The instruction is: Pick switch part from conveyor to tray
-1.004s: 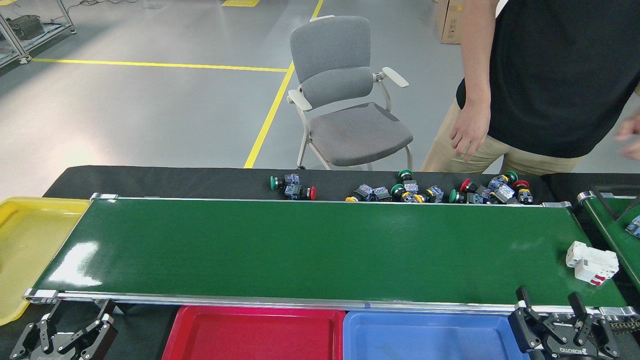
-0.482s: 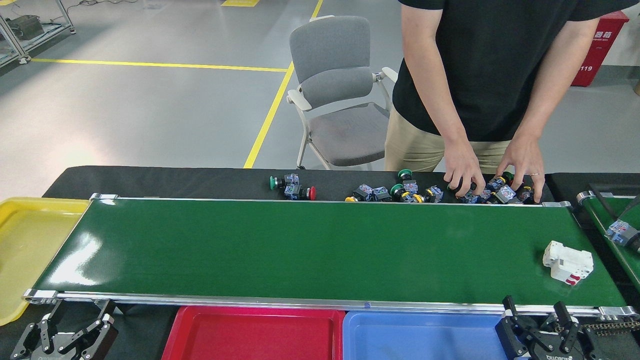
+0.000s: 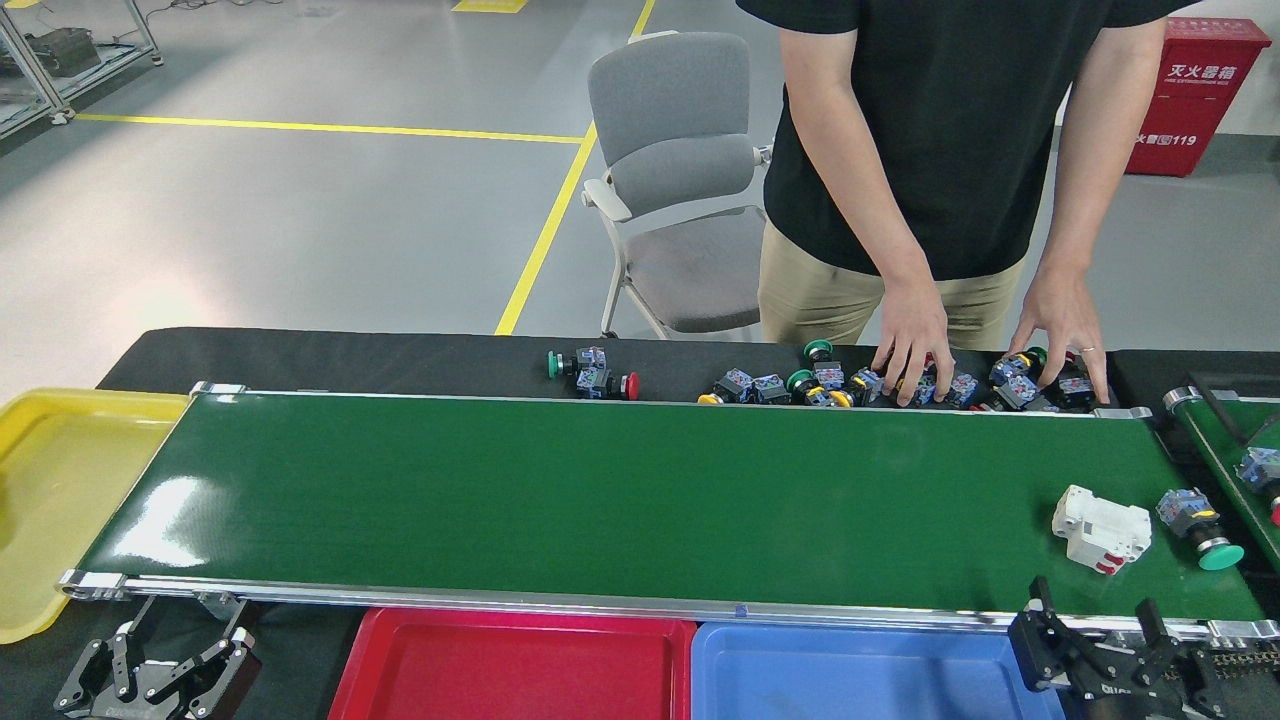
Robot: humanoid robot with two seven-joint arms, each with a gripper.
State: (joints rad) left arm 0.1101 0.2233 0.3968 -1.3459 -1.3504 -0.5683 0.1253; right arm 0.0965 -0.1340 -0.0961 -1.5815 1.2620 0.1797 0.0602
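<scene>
Nearest, at seven o'clock, the left hand (image 3: pixel 160 672) hangs below the conveyor rail with fingers spread, empty. At five o'clock the right hand (image 3: pixel 1100 640) sits with fingers spread, empty, just short of the conveyor (image 3: pixel 560 490). The red tray (image 3: pixel 510 670) and blue tray (image 3: pixel 860 675) lie at six o'clock, the yellow tray (image 3: pixel 50 490) at nine. On the belt at four o'clock lie a white switch part (image 3: pixel 1100 528) and, just beside it, a green-capped push button (image 3: pixel 1198 525). Beyond, on the black worktop (image 3: pixel 350 358), a person's hands (image 3: pixel 915 340) touch a row of buttons (image 3: pixel 800 385). At one o'clock, a red box (image 3: pixel 1195 95) reads "119".
</scene>
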